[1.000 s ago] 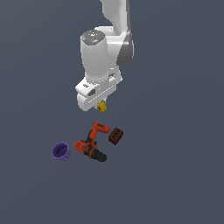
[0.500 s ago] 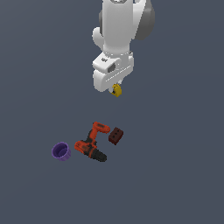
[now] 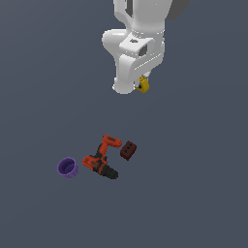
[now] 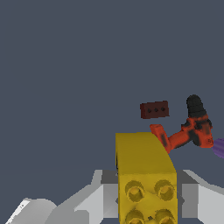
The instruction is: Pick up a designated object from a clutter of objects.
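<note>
Yellow block (image 4: 146, 179) is clamped in the end effector (image 3: 140, 86), lifted well above the drill (image 3: 100, 160); lift only needs holding.

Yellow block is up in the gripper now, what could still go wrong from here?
The yellow block seems pinched only at its end in the gripper, so it could twist or slip out. If it drops, it may land near the power drill and dark red brick below.
</note>
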You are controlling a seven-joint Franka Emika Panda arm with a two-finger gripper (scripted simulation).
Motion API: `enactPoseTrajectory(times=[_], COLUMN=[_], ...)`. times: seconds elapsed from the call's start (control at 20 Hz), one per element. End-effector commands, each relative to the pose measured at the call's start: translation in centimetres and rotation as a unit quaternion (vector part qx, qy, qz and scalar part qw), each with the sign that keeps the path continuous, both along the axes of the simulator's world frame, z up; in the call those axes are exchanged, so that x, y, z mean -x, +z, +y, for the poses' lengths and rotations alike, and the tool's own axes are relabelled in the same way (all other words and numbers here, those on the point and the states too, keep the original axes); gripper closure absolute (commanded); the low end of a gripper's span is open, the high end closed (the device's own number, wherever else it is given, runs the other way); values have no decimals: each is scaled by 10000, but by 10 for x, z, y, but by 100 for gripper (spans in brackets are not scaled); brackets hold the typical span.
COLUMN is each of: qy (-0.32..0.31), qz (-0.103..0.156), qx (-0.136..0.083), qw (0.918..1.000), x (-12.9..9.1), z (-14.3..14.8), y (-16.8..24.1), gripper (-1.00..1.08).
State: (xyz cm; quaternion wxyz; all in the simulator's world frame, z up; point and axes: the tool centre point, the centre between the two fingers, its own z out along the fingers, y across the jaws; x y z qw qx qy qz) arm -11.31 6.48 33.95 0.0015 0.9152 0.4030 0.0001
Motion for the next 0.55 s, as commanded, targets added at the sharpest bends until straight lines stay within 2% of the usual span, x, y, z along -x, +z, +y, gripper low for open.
enactPoseTrajectory(times=[0.0, 0.5], qy=[-2, -3], qz=[6, 7], qx=[-6, -13], qw=[10000, 10000], x=[3, 3], z=[8, 15], y=[9, 17], gripper=[108, 108])
